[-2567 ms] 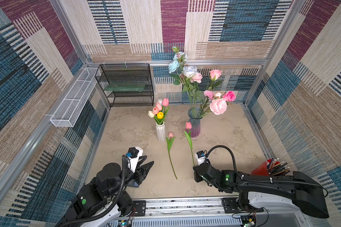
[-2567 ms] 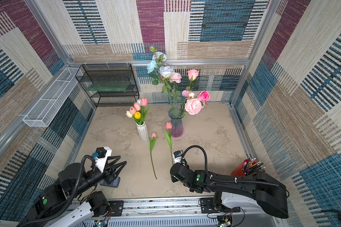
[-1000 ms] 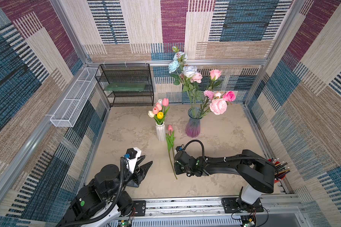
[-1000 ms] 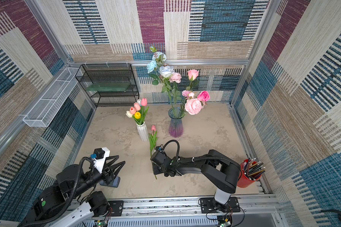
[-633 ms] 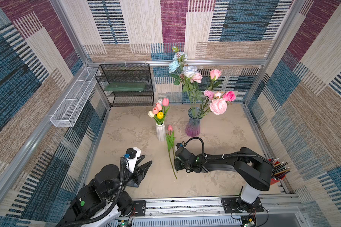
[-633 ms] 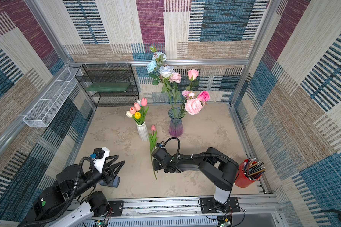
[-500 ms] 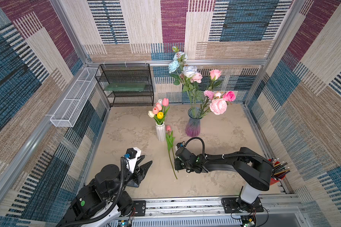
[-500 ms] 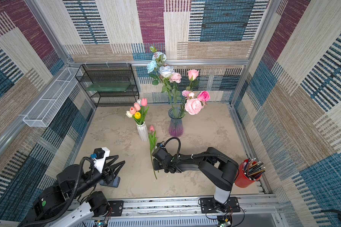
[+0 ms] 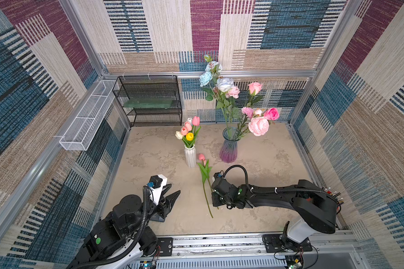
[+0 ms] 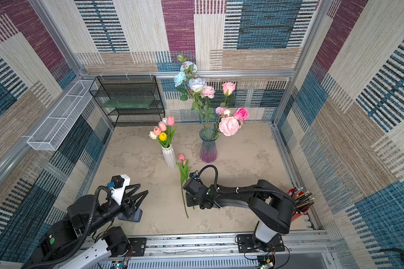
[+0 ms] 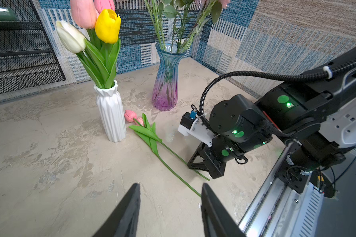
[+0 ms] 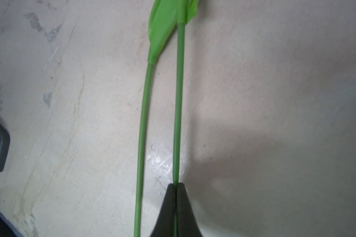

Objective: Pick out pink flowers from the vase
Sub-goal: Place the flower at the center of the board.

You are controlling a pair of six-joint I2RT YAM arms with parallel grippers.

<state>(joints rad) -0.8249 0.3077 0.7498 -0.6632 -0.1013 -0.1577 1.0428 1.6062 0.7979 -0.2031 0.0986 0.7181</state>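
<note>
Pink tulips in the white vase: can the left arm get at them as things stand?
Probably yes. The left gripper is open and empty, with bare table between it and the white vase holding the pink tulips. The right gripper, shut on a laid tulip, sits off to the side.

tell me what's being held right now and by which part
The right gripper is shut on a pink tulip stem, below the leaves, near its cut end. The left gripper holds nothing.

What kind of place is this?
Likely a robot test cell: patchwork fabric walls on an aluminium frame box in a beige tabletop, and two black robot arms are mounted on a metal rail.
</note>
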